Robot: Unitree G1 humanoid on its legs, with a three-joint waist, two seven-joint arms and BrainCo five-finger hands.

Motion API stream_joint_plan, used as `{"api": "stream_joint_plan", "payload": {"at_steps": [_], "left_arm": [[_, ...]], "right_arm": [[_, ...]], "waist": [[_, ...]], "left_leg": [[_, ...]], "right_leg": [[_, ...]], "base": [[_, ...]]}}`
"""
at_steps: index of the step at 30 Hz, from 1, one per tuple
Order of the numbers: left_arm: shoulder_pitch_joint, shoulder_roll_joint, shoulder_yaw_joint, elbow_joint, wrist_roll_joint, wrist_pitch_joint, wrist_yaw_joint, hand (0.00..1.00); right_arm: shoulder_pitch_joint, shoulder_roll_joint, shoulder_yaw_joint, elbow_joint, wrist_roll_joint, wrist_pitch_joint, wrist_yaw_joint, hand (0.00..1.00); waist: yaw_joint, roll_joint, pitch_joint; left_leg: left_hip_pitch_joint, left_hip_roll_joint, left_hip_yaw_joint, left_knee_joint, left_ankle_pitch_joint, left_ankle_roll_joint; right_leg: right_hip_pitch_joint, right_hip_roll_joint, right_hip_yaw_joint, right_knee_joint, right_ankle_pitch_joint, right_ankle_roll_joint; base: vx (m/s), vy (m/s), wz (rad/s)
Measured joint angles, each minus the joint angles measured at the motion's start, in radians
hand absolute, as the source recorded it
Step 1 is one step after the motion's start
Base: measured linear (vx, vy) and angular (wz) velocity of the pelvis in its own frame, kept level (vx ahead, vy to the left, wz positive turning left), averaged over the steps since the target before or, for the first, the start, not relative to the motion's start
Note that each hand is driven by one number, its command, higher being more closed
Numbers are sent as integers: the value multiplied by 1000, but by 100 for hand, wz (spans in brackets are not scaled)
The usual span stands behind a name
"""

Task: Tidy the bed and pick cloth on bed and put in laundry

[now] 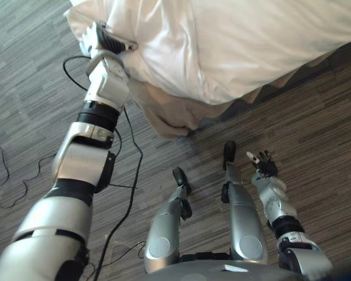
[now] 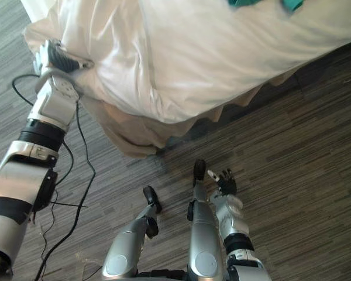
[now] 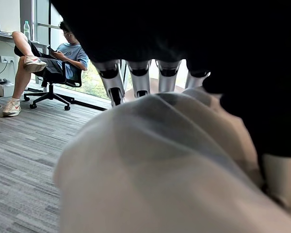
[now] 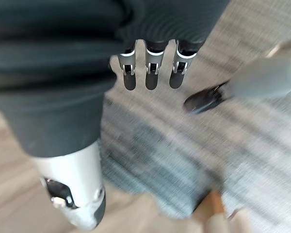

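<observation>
A white duvet point(image 1: 234, 47) covers the bed and hangs over its near edge. My left hand point(image 1: 102, 41) is at the duvet's left corner. In the left wrist view its fingers point(image 3: 138, 80) curl over a bunched fold of the white duvet point(image 3: 174, 165), which fills the palm. Bits of a teal cloth point(image 2: 243, 3) lie on the bed at the far edge of the right eye view. My right hand point(image 1: 263, 164) hangs low over the floor, away from the bed, with its fingers point(image 4: 153, 73) straight and nothing in them.
A beige bed skirt point(image 1: 164, 111) hangs below the duvet down to the grey striped carpet point(image 1: 316, 117). In the left wrist view a person point(image 3: 63, 53) sits in a wheeled office chair by a window, beyond the bed corner.
</observation>
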Motion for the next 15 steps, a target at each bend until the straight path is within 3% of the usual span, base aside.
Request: {"api": "stream_joint_plan", "payload": {"at_steps": [4, 9, 15], "left_arm": [[-12, 17, -45, -1, 7, -35, -6, 100], [-3, 29, -115, -19, 36, -103, -66, 100], [257, 150, -139, -272, 37, -287, -143, 100]], "right_arm": [[-4, -11, 0, -51, -3, 23, -17, 0], [7, -43, -7, -25, -25, 57, -15, 0], [104, -60, -9, 46, -73, 70, -15, 0]], "waist": [[3, 1, 0], [10, 15, 7], [26, 39, -1]], "left_leg": [[4, -3, 0, -3, 0, 0], [50, -29, 0, -10, 1, 1], [137, -48, -18, -13, 1, 1]], "right_leg": [[4, -2, 0, -2, 2, -2], [64, -27, 0, -35, 18, 12], [163, -52, -18, -39, 8, 23]], "base": [[25, 38, 2], [32, 65, 2], [47, 55, 5]]}}
